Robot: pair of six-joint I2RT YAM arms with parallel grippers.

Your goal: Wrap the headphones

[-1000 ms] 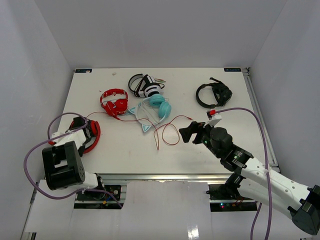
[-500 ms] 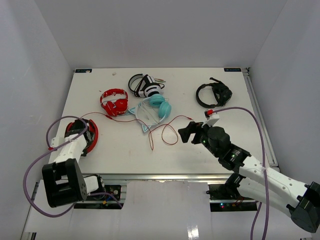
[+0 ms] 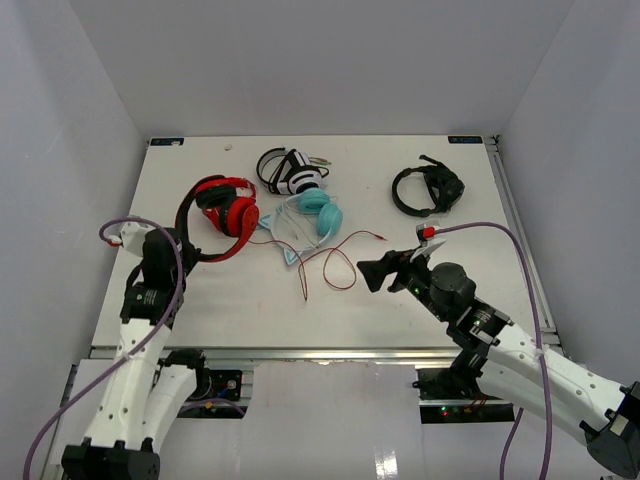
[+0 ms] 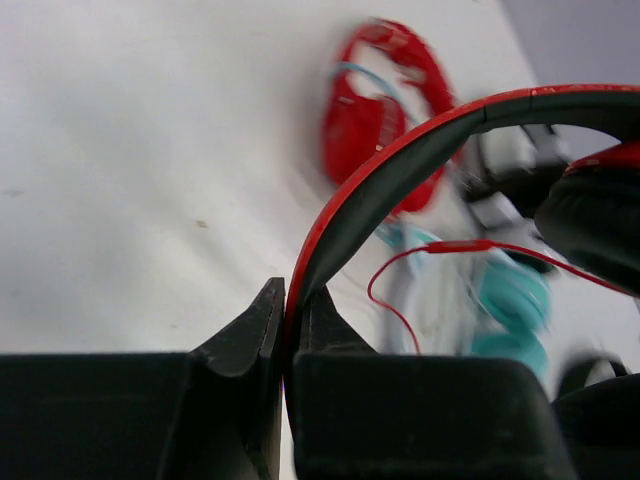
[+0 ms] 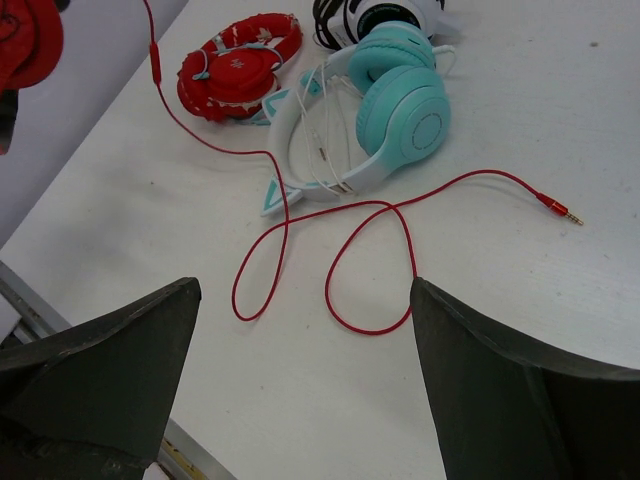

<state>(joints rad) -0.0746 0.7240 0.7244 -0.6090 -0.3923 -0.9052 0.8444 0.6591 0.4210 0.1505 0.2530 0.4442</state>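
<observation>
Your left gripper (image 4: 290,305) is clamped tight on the black-and-red headband of the headphones (image 3: 232,212). It's holding them up off the table (image 3: 240,300) on the left side, with the ear cups above the small red pair (image 5: 240,65). The red cable (image 5: 340,240) trails down and loops on the table beside the teal pair (image 5: 400,100), plug lying loose. Your right gripper (image 5: 305,290) hovers over those loops, jaws wide apart, gripping nothing.

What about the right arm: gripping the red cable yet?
No, the right fingers stand wide apart over the table, and the red cable lies loose on it, untouched.
</observation>
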